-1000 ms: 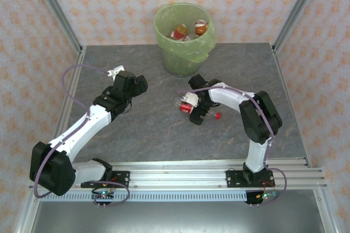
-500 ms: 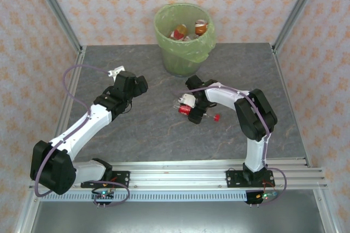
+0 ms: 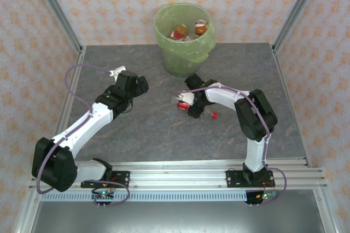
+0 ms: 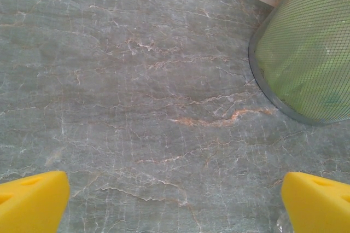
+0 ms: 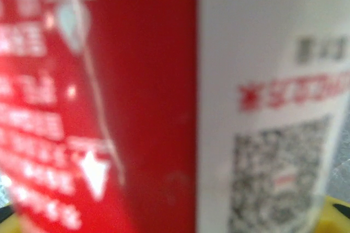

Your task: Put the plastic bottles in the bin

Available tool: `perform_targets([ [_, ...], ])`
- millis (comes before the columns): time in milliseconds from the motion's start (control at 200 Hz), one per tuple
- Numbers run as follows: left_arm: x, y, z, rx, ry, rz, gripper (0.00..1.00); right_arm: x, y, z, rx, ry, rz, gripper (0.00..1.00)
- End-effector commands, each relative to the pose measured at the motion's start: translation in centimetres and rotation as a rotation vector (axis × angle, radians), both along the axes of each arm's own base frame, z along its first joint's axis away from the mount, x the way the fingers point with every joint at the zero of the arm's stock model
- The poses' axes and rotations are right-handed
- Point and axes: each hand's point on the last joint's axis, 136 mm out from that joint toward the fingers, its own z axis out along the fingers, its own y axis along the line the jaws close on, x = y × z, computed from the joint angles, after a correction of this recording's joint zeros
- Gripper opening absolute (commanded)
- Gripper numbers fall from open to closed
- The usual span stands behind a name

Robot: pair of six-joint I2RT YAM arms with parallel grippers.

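- Grey marbled tabletop fills the cell. Walls with a pale orange ornament pattern close it on three sides, and metal posts stand at the far corners.
- At the far middle of the table stands the bin, lined with a light-green bag. At least two bottles already lie inside it, so a part of the task looks done. How many more are under them I cannot tell.
- One red-labelled bottle is outside the bin, near its base on the near side, lying crosswise in the right gripper, with its red cap pointing to the right.
- In the right wrist view the label of this bottle is very near and blurred. The jaws seem clenched on it, as far as I can judge.
- To the left, the left gripper hovers over bare table, released. Its yellow fingertips stand wide apart with nothing between them, and the bin wall is ahead on its right.
- I judge that what is left is to carry this bottle over the rim and drop it.
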Motion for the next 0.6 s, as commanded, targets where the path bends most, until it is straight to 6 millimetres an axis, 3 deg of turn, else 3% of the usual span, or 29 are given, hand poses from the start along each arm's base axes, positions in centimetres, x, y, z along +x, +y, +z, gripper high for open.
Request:
perform_targets([
  [0, 0.6, 0.4, 1.0, -0.013, -0.015, 0.030, 1.00, 0.8, 0.1, 1.5, 0.018, -0.063, -0.007, 0.53],
  [596, 0.6, 0.2, 0.9, -0.035, -0.011, 0.031, 1.00, 0.7, 0.3, 5.0, 0.099, -0.144, -0.030, 0.53],
])
